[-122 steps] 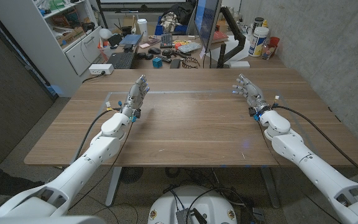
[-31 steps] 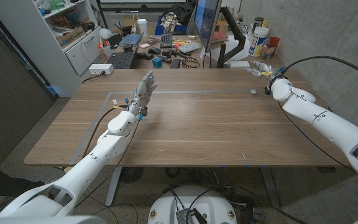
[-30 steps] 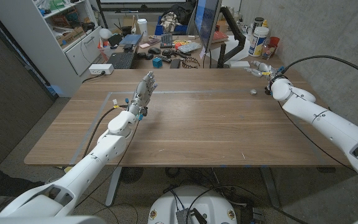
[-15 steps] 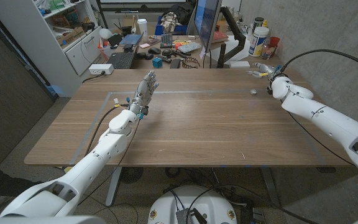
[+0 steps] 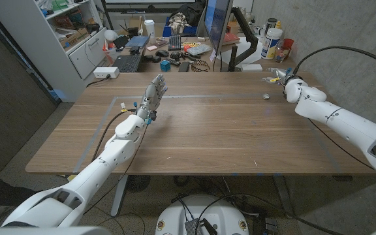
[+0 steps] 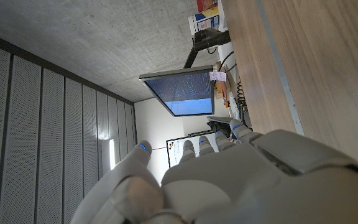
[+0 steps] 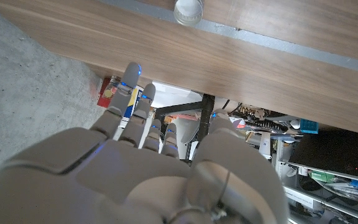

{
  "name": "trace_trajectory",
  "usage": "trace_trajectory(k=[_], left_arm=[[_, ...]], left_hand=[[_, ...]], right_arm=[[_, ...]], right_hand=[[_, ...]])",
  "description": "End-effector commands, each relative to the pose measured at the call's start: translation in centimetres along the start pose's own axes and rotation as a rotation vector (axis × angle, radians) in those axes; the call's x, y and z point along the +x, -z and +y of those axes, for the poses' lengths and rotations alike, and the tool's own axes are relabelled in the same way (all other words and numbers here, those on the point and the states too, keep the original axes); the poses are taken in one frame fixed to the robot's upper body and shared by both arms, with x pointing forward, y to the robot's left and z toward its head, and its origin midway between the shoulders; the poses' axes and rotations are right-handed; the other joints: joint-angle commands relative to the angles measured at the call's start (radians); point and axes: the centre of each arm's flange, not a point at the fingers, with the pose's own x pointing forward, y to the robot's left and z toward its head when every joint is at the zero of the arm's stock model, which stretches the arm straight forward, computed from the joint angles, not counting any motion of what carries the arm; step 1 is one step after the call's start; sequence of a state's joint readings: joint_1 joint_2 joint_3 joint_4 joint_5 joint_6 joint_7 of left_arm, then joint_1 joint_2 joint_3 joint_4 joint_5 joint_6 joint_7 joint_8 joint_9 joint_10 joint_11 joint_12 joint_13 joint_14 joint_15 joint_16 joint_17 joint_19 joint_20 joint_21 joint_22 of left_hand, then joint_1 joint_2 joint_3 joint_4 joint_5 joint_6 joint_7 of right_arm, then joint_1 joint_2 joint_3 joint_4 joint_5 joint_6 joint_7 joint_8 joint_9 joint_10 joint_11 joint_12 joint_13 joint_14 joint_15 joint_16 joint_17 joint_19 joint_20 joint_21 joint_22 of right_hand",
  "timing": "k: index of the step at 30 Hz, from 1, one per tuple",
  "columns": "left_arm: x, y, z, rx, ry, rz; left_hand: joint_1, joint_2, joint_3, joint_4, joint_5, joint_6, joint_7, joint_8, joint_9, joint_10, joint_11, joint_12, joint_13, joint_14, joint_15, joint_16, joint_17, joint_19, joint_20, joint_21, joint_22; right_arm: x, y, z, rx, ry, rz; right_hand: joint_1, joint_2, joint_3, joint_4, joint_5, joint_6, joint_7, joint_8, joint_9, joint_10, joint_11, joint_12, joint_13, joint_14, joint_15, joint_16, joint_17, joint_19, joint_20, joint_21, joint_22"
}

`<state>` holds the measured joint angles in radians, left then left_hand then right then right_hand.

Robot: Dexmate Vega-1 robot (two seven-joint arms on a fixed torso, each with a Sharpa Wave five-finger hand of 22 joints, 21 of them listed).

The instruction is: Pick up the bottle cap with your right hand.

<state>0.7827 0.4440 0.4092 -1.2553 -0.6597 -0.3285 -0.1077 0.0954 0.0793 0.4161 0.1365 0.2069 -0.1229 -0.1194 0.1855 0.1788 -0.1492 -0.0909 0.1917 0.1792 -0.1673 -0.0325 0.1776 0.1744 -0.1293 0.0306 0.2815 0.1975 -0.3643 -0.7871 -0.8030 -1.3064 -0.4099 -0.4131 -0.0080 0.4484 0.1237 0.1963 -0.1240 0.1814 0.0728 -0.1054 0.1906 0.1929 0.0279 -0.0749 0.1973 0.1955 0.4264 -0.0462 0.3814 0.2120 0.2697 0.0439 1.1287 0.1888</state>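
A small pale bottle cap (image 5: 266,96) lies on the wooden table (image 5: 214,137) near its far right corner, on a thin taped line. In the right wrist view the bottle cap (image 7: 188,10) shows beyond my fingertips, with bare wood between. My right hand (image 5: 278,79) hovers just past and to the right of the cap, near the table's far edge, fingers apart and holding nothing; the right hand (image 7: 148,155) points off the table edge. My left hand (image 5: 153,92) stands raised over the table's left half, fingers extended and empty, and the left hand (image 6: 229,180) shows from behind.
A cluttered desk with a monitor (image 5: 217,23), a keyboard (image 5: 128,62) and bottles (image 5: 272,43) stands behind the table's far edge. A white shelf unit (image 5: 77,39) is at the back left. A concrete wall runs along the right side.
Since four seconds ago my right arm has swung out to the far right corner, baring the cap. In the last second the right hand dropped a little nearer the table. The left hand barely moved.
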Motion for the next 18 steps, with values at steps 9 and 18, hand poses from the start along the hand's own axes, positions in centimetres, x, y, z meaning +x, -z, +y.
trace_trajectory(k=[9, 18], left_arm=[[0.48, 0.49, -0.04, -0.012, 0.001, 0.006], [0.6, 0.78, 0.0, -0.015, -0.001, 0.01]], left_hand=[[0.001, -0.007, -0.003, 0.001, 0.007, 0.011, -0.009, 0.009, 0.003, -0.001, 0.003, 0.006, 0.001, -0.027, -0.016, 0.006, 0.004, -0.009, 0.004, -0.001, 0.004], [0.0, -0.008, -0.005, 0.001, 0.007, 0.012, -0.01, 0.009, 0.003, -0.002, 0.003, 0.005, 0.001, -0.027, -0.015, 0.006, 0.004, -0.009, 0.004, -0.001, 0.004]], right_arm=[[0.53, -0.18, -0.24, -0.195, -0.073, 0.046], [0.69, -0.24, -0.04, -0.265, -0.116, 0.07]], right_hand=[[0.049, -0.021, 0.019, -0.022, 0.022, 0.02, -0.111, 0.015, 0.0, 0.073, -0.024, 0.033, -0.002, 0.202, -0.079, 0.072, 0.041, 0.089, -0.031, 0.096, 0.049], [0.1, -0.039, 0.026, -0.046, 0.028, 0.032, -0.115, 0.017, 0.001, 0.111, -0.03, 0.043, -0.002, 0.234, -0.089, 0.098, 0.062, 0.092, -0.032, 0.122, 0.065]])
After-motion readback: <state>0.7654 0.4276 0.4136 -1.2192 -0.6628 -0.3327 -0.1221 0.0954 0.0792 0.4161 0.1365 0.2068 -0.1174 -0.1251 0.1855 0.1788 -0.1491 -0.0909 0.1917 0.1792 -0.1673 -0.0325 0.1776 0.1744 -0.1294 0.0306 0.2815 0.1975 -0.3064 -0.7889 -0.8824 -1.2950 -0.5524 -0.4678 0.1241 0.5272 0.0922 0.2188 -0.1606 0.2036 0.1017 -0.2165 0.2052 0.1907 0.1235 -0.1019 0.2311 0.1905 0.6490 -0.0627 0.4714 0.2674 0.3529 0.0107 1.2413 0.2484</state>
